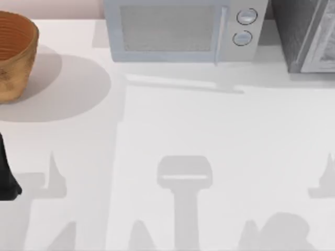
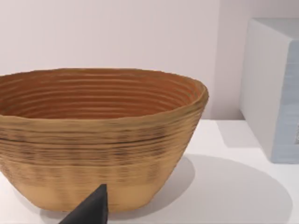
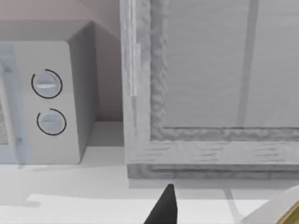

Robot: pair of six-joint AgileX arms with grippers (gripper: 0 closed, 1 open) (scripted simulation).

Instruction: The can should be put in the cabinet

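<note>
Dark grey speckled cabinet [image 1: 306, 31] w/ pale framed front is seen upper right of the white counter [image 1: 209, 136], door shut. Pincer states cannot be told. Door likely to be opened first; can's whereabouts can't be told.

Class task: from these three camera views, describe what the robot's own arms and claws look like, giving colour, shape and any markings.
Little of them is in frame. In the top view, a black, matte, tapering part of the left arm sits at the left edge. Each wrist view has one dark, pointed, wedge-shaped fingertip: the left claw's fingertip and the right claw's fingertip. No cables, markings or labels are visible.
</note>
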